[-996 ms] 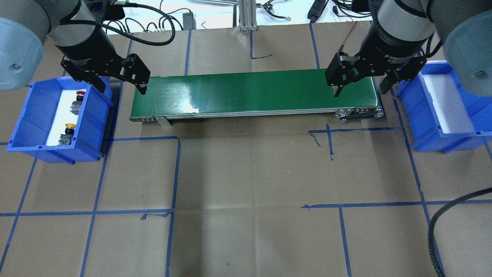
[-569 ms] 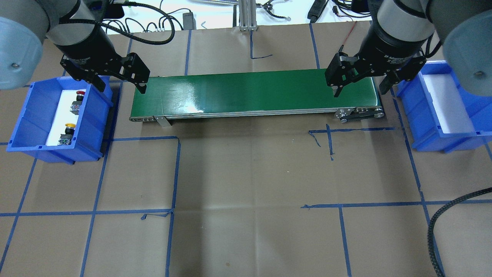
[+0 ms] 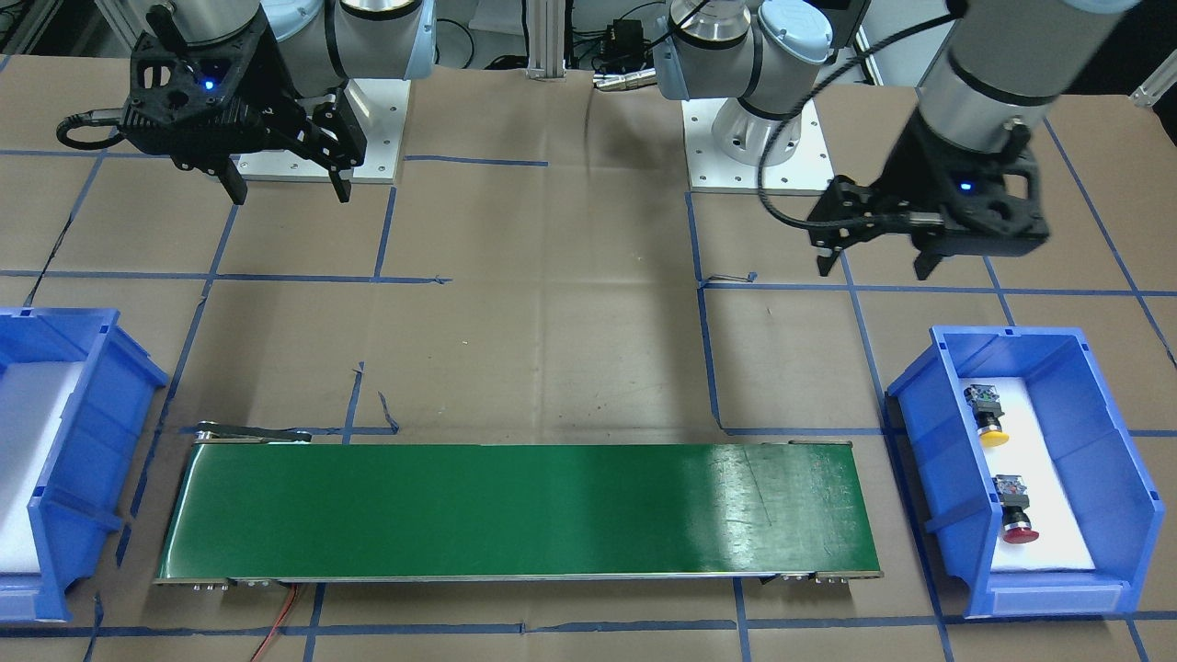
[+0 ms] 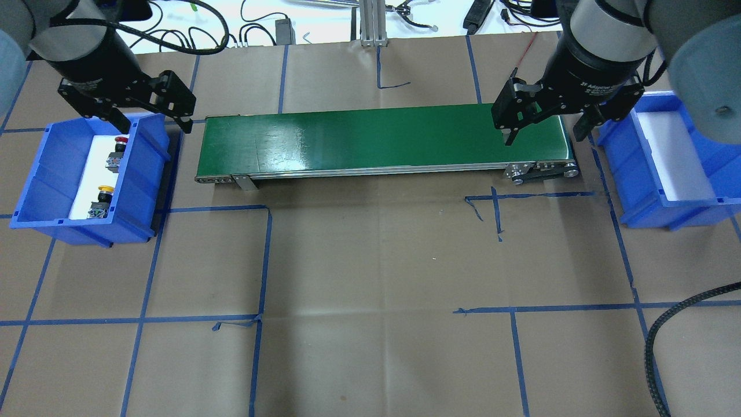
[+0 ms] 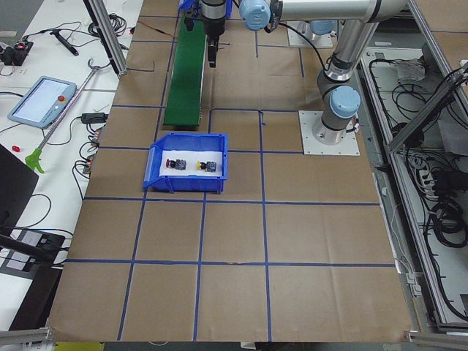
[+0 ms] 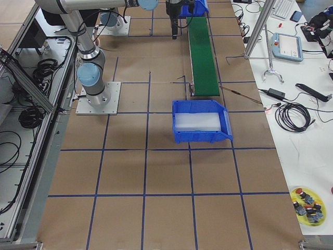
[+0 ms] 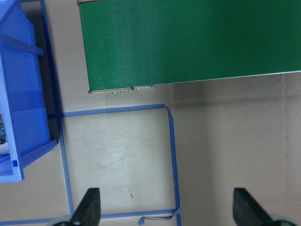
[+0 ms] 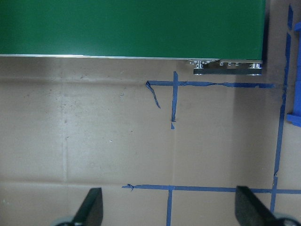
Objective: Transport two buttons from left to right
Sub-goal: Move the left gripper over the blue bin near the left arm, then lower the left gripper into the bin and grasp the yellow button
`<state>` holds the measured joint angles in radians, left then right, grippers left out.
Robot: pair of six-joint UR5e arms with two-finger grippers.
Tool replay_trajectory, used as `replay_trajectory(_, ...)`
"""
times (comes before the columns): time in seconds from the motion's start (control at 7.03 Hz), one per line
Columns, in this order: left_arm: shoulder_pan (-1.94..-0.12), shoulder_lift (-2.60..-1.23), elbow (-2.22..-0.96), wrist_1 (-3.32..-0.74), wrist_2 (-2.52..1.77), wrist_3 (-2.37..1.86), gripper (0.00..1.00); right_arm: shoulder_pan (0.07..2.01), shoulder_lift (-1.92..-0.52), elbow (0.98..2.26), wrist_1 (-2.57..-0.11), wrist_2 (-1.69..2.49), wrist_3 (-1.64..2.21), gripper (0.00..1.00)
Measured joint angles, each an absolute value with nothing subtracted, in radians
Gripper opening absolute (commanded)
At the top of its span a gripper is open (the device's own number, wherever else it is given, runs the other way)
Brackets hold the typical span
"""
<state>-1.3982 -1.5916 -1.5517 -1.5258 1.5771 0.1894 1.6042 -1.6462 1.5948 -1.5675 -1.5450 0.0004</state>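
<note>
Near the button bin (image 4: 36,174), left tool (image 4: 156,126) gapes wide, empty

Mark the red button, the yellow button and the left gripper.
red button (image 3: 1019,533): exterior front-facing view, on its red cap.
yellow button (image 3: 993,438): exterior front-facing view, on its yellow cap.
left gripper (image 3: 874,268): exterior front-facing view, midway between its open fingertips.
</note>
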Motion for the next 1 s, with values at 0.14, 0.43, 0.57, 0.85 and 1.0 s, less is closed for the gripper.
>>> replay_trajectory(0.14, -1.322, -1.592, -1.551, -1.527, 1.580, 0.253, 1.00, 1.604, -1.646, 1.595, -1.568, -1.545, 0.000, 1.00)
replay_trajectory(0.43, -1.157, -1.591, -1.563, -1.530, 1.583, 0.409, 1.00, 1.604, -1.646, 1.595, -1.567, -1.546, 0.001, 1.00)
replay_trajectory(0.57, -1.078, -1.590, -1.573, -1.532, 1.583, 0.494, 1.00, 1.604, -1.646, 1.595, -1.566, -1.545, 0.001, 1.00)
replay_trajectory(0.85, -0.946, -1.604, -1.586, -1.537, 1.584, 0.670, 0.99, 1.605, -1.646, 1.596, -1.567, -1.547, 0.002, 1.00)
replay_trajectory(1.0, -0.906, -1.618, -1.588, -1.534, 1.584, 0.723, 0.99, 1.605, -1.646, 1.596, -1.567, -1.547, 0.002, 1.00)
